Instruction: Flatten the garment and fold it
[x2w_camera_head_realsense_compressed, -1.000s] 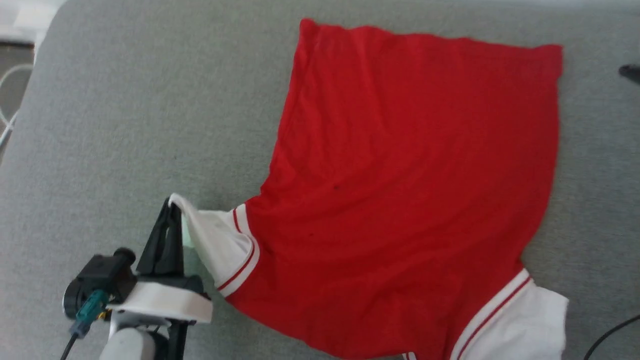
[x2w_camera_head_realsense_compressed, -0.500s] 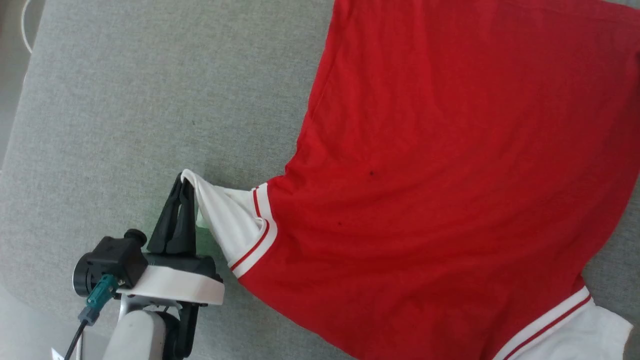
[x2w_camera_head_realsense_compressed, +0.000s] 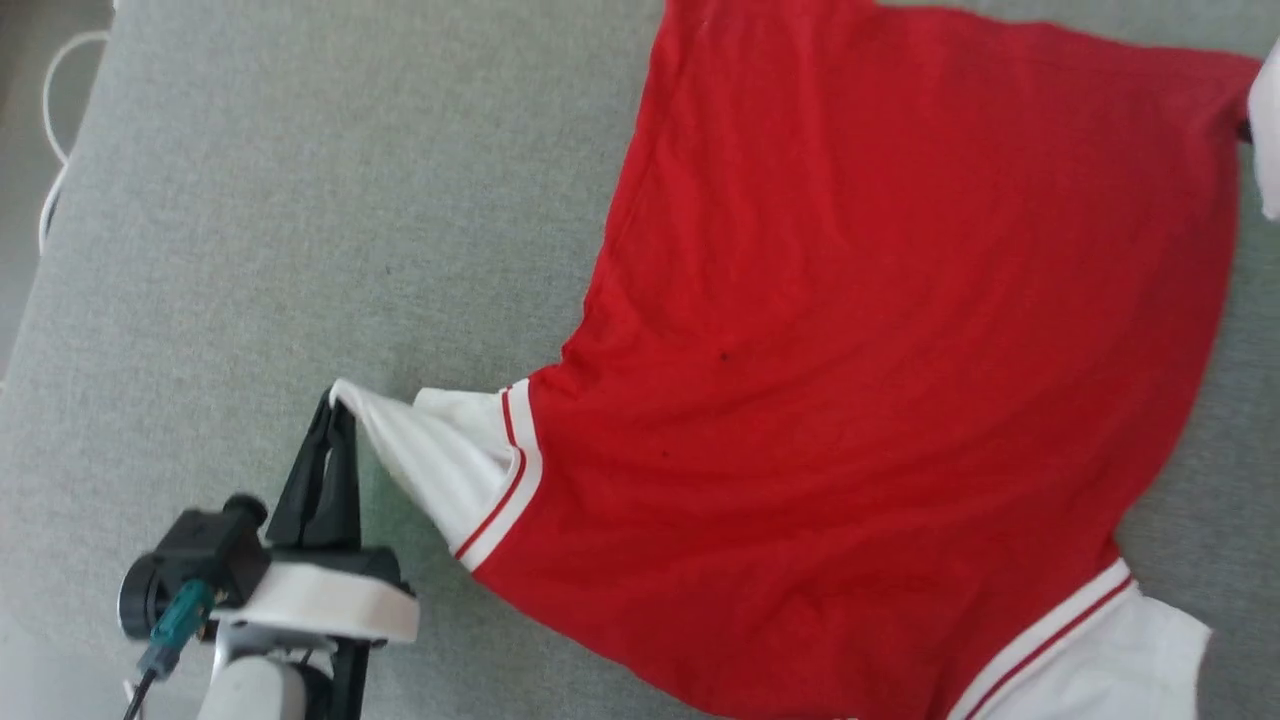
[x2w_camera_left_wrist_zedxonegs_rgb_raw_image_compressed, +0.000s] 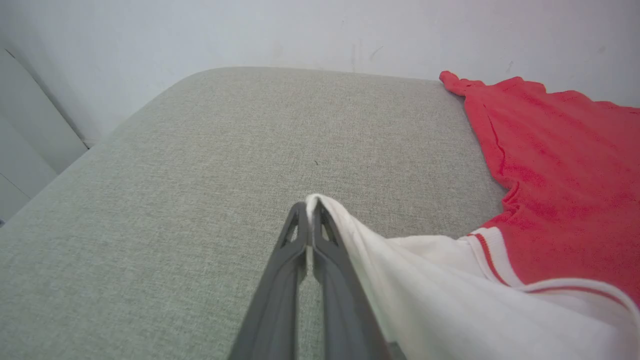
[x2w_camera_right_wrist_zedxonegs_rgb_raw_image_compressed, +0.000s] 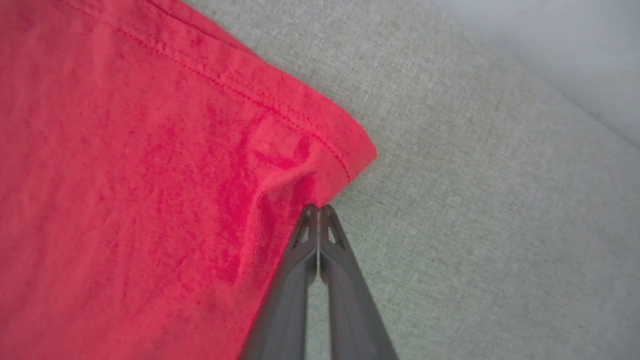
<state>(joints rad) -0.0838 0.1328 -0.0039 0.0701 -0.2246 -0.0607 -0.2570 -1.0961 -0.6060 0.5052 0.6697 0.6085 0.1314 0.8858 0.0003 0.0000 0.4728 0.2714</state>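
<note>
A red short-sleeved jersey garment (x2w_camera_head_realsense_compressed: 880, 380) with white sleeves and red-and-white striped trim is seen spread, plain side up, on a grey woven padded surface (x2w_camera_head_realsense_compressed: 300, 200). The red cloth is mostly flat, with shallow creases running towards the white sleeve (x2w_camera_head_realsense_compressed: 440, 460) nearest the left gripper (x2w_camera_head_realsense_compressed: 338, 410). The second white sleeve (x2w_camera_head_realsense_compressed: 1100, 670) is seen far to the right of the left gripper, at the lower edge of the head view.

Compared with a second ago, the head view is framed differently, so the camera is taken to have moved. The sleeve is held by the left gripper as before. The right gripper's dark tip, then seen apart from the far hem corner, is now brought against that corner.

The tip of the sleeve is pinched between the closed fingers of the left gripper (x2w_camera_left_wrist_zedxonegs_rgb_raw_image_compressed: 310, 210) and is drawn taut away from the garment body (x2w_camera_left_wrist_zedxonegs_rgb_raw_image_compressed: 565, 190), which lies to the right of and beyond the left gripper. In the right wrist view, the right gripper (x2w_camera_right_wrist_zedxonegs_rgb_raw_image_compressed: 318, 210) is seen with its fingers pressed together on the hemmed corner of the garment (x2w_camera_right_wrist_zedxonegs_rgb_raw_image_compressed: 150, 175), where the cloth is puckered; this corner lies diagonally opposite the left gripper.
</note>
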